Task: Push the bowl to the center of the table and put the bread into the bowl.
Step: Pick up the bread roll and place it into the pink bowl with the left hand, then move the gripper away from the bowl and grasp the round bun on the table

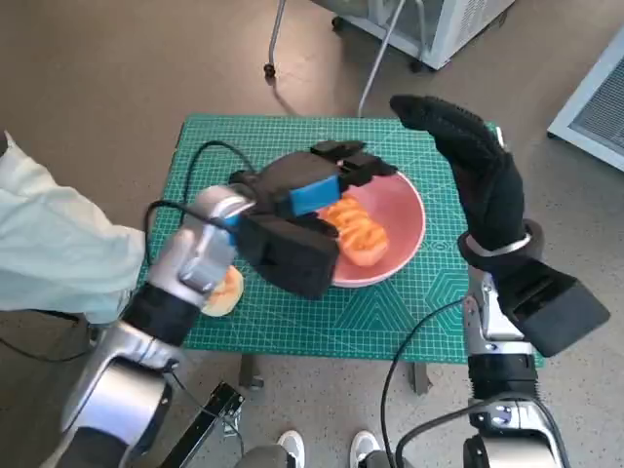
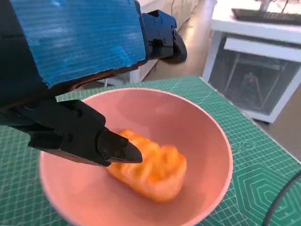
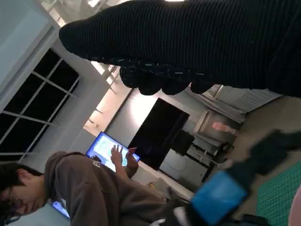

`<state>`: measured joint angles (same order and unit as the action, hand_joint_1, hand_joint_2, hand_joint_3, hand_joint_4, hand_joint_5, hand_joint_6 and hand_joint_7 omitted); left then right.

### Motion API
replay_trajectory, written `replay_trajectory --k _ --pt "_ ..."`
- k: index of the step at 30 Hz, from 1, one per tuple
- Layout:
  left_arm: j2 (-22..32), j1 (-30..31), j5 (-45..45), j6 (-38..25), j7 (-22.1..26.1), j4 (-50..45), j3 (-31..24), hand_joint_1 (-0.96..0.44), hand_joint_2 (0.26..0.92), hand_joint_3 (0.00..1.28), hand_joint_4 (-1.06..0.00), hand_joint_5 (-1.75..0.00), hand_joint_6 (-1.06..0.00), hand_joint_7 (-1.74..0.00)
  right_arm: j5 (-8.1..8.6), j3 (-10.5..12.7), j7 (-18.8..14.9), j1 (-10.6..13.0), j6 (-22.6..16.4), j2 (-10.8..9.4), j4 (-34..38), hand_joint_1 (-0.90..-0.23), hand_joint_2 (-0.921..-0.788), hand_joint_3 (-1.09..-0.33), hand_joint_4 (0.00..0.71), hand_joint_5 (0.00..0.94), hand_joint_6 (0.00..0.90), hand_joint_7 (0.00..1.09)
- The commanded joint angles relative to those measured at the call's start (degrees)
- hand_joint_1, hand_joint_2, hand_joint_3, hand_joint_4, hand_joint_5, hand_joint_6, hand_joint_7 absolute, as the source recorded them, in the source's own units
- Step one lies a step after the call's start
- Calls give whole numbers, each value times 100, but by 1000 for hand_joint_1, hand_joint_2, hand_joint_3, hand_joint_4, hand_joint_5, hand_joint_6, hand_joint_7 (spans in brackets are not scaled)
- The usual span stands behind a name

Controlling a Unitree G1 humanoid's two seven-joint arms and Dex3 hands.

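Left hand [image 2: 75, 89] open over bread [image 2: 150, 169] in pink bowl [image 2: 211, 141], right hand [image 1: 478, 175] raised, empty.

bread [image 1: 363, 235] and bowl [image 1: 405, 200] partly hidden behind left hand [image 1: 297, 219]

Head camera looks steeply down on the table [image 1: 390, 312]. Left wrist camera sits close over the bowl [image 2: 214, 141], shared with the head view. Right wrist camera faces the room.
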<state>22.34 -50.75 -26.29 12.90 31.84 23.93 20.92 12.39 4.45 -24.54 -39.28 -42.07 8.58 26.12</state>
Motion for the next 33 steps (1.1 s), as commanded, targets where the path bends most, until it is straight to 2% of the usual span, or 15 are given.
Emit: replay_trajectory --k 1,12,18,26,33 --pt "388 370 343 -248 323 -772 -371 -206 826 42 1 1 0 -225 -47 -13 33 120 26 -34 50 -665 -921 -823 259 33 -1 782" --pt "1471 1519 1328 -672 921 -2691 -1605 -114 836 30 -1 0 -57 -251 -41 -11 74 223 106 -41 -124 -667 -921 -823 259 33 -1 779" --pt "2035 2169 1583 -677 1097 -3187 -2099 -91 839 17 -14 -4 -106 -224 -50 -8 96 231 103 -43 -110 -676 -921 -821 260 33 -1 779" --pt "2617 2807 1542 -438 1214 -3303 -2334 -110 843 4 -29 -2 -152 -139 -59 -6 97 153 77 -66 27 -678 -921 -823 258 32 -1 778" --pt "2753 3117 1485 -416 1224 -3266 -2226 -116 841 0 -33 -2 -179 -99 -27 -3 61 91 77 -67 105 -676 -921 -825 257 31 -1 776"
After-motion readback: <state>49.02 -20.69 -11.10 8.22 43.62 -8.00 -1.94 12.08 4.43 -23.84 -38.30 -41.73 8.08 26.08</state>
